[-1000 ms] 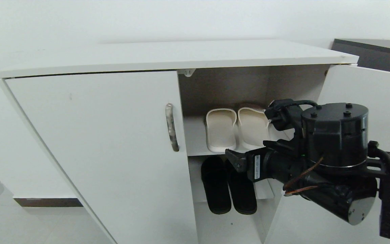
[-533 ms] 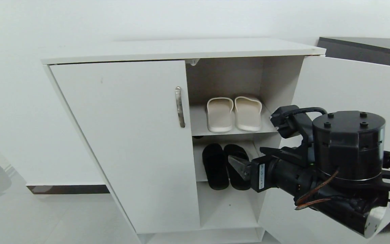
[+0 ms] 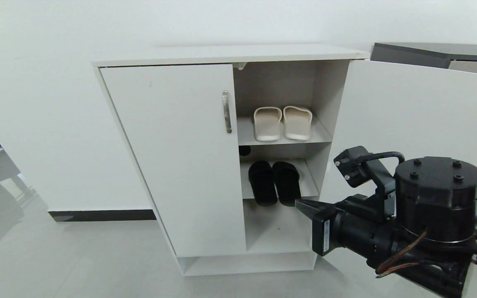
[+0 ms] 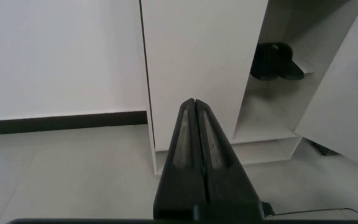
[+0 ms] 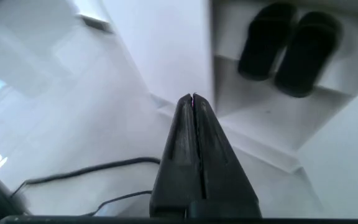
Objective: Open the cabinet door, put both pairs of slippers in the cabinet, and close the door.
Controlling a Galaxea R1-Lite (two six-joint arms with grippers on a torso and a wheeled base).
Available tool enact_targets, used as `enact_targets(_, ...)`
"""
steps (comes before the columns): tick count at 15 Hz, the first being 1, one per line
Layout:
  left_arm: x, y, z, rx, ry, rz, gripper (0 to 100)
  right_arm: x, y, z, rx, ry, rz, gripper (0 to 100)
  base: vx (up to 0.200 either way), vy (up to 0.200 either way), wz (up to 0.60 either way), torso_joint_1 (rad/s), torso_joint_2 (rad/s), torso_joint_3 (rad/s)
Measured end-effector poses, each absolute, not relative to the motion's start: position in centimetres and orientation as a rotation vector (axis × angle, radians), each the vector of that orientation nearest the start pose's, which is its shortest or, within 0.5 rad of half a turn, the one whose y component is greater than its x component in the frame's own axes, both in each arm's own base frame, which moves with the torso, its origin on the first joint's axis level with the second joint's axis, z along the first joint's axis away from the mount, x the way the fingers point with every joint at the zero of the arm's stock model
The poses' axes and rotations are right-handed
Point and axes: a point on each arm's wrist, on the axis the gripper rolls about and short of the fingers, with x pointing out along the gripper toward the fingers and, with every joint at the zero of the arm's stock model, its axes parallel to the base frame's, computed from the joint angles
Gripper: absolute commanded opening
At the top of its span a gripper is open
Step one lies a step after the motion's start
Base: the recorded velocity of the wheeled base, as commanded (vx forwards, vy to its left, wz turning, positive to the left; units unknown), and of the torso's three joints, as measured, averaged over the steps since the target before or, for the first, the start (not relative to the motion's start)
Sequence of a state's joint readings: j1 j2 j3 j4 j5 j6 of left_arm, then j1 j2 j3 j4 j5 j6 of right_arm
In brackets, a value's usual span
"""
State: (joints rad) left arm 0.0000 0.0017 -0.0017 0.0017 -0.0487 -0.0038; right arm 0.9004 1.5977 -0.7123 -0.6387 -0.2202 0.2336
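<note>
A: Where do the black slippers lie relative to the right gripper?

B: They are on the middle shelf of the cabinet, side by side; their near ends pass a little over the front edge of the shelf; the gripper is outside the cabinet, lower than the pair and more toward the open right door; it is near the pair but does not touch it.

A: And how are its fingers?

B: Pressed together, with nothing between them; the left gripper is the same, closed tight and empty; it hangs above the floor, well apart from the closed left door.

A: Where is the other pair?

B: The cream slippers lie on the upper shelf, side by side, about in the middle between its side edges, straps toward the back wall; they are well apart from both grippers.

A: What is different from one second ago?

B: The head camera has drawn back, so the whole cabinet looks farther; both pairs have kept their shelves and the right door has stayed open; the tip of the right gripper was then in front of the black pair, at the front edge of their shelf; now it is below them and clear of them.
</note>
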Motion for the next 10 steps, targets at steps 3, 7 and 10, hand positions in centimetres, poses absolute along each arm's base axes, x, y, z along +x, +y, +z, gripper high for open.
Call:
enact_targets(3, -2.3, -0.1, 7.6, -0.004, 0.001, -0.049, 0, 17.2, 20.7, 17.5, 0.014, 0.299, 0.667, 0, -0.2, 0.0, 0.0, 0.002, 0.0, 0.002)
enact_targets(7, -2.3, -0.1, 7.6, -0.004, 0.001, -0.049, 0, 17.1, 20.6, 17.0, 0.023, 0.263, 0.677, 0, -0.05, 0.0, 0.0, 0.001, 0.0, -0.001)
enact_targets(10, -2.3, -0.1, 7.6, -0.005, 0.001, -0.049, 0, 17.2, 20.6, 16.6, 0.016, 0.273, 0.673, 0, 0.0, 0.0, 0.0, 0.0, 0.0, 0.0)
